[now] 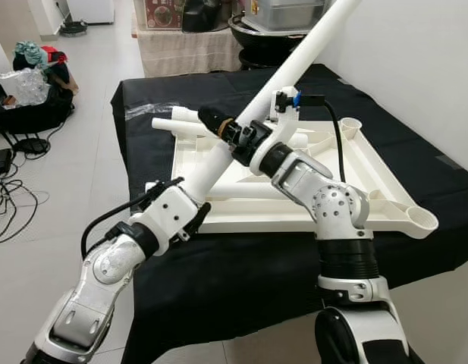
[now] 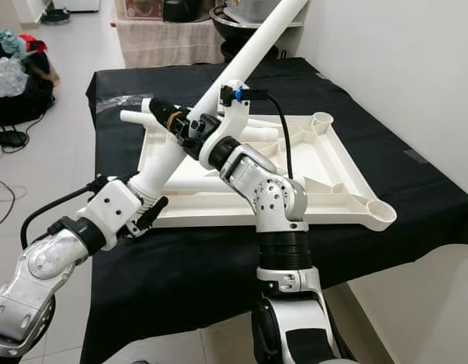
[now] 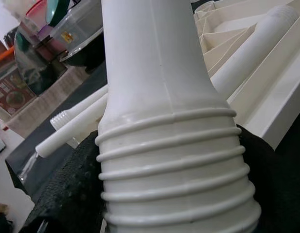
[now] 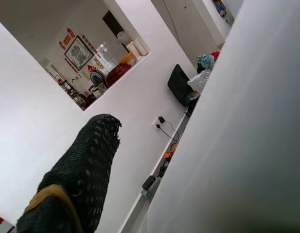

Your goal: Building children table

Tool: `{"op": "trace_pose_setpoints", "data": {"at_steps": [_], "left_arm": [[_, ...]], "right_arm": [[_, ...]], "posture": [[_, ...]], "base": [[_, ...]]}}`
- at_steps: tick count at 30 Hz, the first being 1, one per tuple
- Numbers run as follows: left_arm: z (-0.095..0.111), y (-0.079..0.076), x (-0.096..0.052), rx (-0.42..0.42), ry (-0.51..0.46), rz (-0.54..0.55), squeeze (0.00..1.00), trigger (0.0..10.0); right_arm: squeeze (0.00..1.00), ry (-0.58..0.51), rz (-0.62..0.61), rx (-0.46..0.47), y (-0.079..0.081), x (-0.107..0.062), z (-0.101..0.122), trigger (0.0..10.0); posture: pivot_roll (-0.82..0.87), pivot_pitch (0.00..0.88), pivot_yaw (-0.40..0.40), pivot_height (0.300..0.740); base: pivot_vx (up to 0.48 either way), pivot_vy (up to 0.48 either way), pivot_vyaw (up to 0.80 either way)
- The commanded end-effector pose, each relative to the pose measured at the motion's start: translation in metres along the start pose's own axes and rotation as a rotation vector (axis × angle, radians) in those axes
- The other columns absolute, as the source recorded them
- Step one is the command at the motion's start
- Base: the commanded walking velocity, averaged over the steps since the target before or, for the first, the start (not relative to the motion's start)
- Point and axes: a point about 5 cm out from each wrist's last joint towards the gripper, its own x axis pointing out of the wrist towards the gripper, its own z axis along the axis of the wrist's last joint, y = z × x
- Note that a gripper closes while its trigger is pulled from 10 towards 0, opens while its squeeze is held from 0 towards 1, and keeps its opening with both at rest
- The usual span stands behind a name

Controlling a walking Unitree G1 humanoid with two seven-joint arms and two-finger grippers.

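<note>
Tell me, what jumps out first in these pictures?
A long white table leg slants up across the scene, held by the left gripper at its threaded lower end, the right gripper open higher up. Beneath it, the white tabletop lies upside down on a black-covered table, with more legs at its far left corner.

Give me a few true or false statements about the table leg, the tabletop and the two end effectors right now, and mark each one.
1. Both end effectors hold one long white table leg. False: only the left one does.
2. The left end effector grips the leg's threaded end. True.
3. The tabletop stands upright on its legs. False: it lies upside down on the black cloth.
4. The held leg lies flat. False: it slants upward.
5. Other legs lie by the tabletop's far left corner. True.
</note>
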Motion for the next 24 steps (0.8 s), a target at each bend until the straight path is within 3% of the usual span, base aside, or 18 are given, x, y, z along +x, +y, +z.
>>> {"op": "trace_pose_setpoints", "data": {"at_steps": [1, 4, 5, 6, 7, 19, 24], "left_arm": [[0.0034, -0.0124, 0.0017, 0.032, -0.032, -0.098, 0.00, 10.0], [0.0036, -0.0120, 0.0019, 0.040, -0.038, -0.101, 0.00, 10.0], [0.0039, -0.0118, 0.0020, 0.043, -0.042, -0.103, 0.00, 10.0], [0.0039, -0.0118, 0.0020, 0.043, -0.042, -0.103, 0.00, 10.0], [0.0048, -0.0116, 0.0021, 0.049, -0.051, -0.106, 0.00, 10.0], [0.0065, -0.0125, 0.0042, 0.056, -0.067, -0.092, 0.00, 10.0], [0.0006, -0.0140, 0.0040, 0.030, -0.024, -0.095, 0.00, 10.0]], "right_arm": [[0.00, -0.007, 0.032, 0.009, 0.0079, 0.0033, 0.0023, 10.0], [0.00, -0.007, 0.037, 0.025, 0.0085, 0.0034, 0.0020, 9.9], [0.00, -0.007, 0.041, 0.035, 0.0091, 0.0035, 0.0017, 4.2], [0.00, -0.007, 0.041, 0.035, 0.0091, 0.0035, 0.0017, 4.2], [0.00, -0.003, 0.052, 0.057, 0.0104, 0.0039, 0.0007, 0.0], [0.00, -0.023, 0.034, 0.075, 0.0097, 0.0066, 0.0038, 0.0], [0.00, -0.030, 0.032, 0.079, 0.0097, 0.0065, 0.0043, 0.0]], "posture": [[0.05, 0.053, -0.048, 0.740], [0.05, 0.054, -0.045, 0.740], [0.05, 0.054, -0.045, 0.740], [0.05, 0.054, -0.045, 0.740], [0.05, 0.053, -0.047, 0.740], [0.05, 0.050, -0.045, 0.740], [0.05, 0.042, -0.044, 0.740]], "base": [[0.000, 0.000, 0.00], [0.000, 0.000, 0.00], [0.000, 0.000, 0.00], [0.000, 0.000, 0.00], [0.000, 0.000, 0.00], [0.000, 0.000, 0.00], [0.000, 0.000, 0.00]]}}
